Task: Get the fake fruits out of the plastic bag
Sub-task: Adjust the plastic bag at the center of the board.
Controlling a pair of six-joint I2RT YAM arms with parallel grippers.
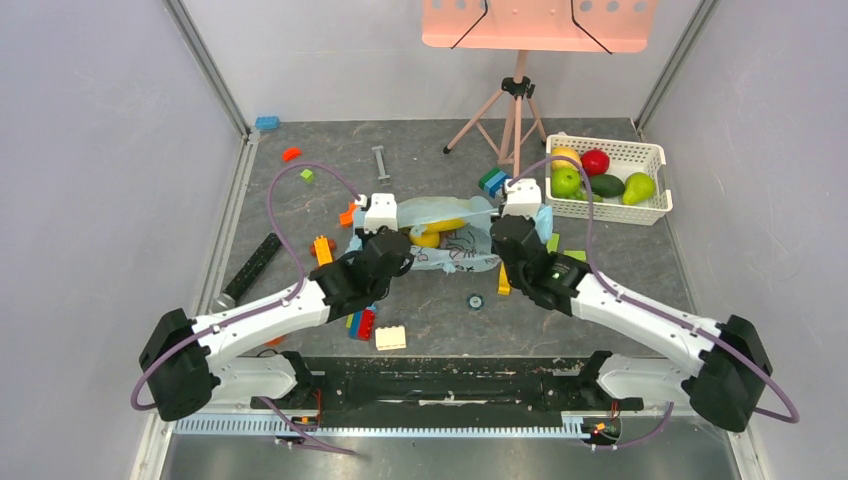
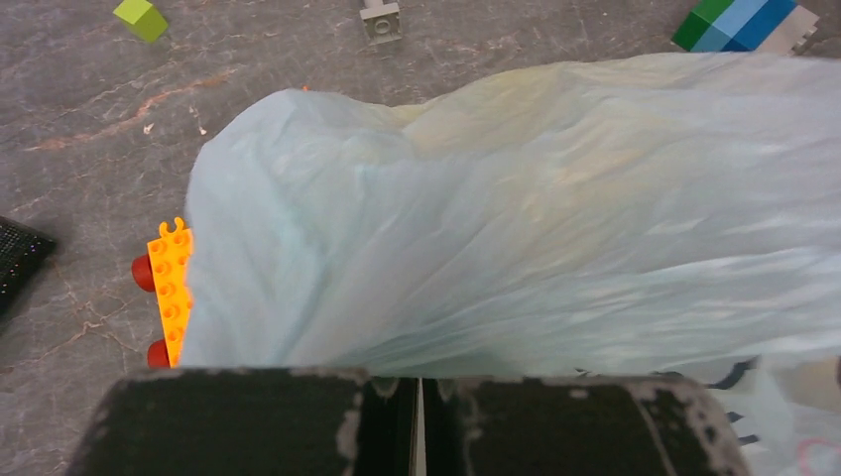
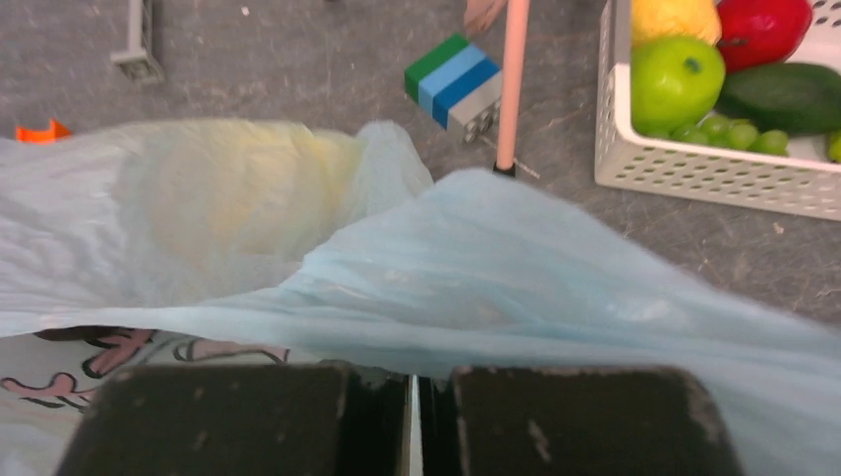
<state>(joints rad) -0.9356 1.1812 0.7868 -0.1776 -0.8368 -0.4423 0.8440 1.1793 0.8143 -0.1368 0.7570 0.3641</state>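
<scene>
The light-blue plastic bag lies crumpled at the table's middle between my two grippers, with its pink-and-dark print facing the near side. A yellow fruit shows at its top, and as a yellow blur through the film in the right wrist view. Other fake fruits are in the white basket. My left gripper is shut on the bag's left edge; the film runs into its closed jaws. My right gripper is shut on the bag's right edge, with film pinched between its jaws.
A white slotted basket with apples, avocado and pear stands at the back right. A pink tripod stands behind the bag. Loose blocks lie around: green-blue, orange, red-blue, cream. A black bar lies at the left.
</scene>
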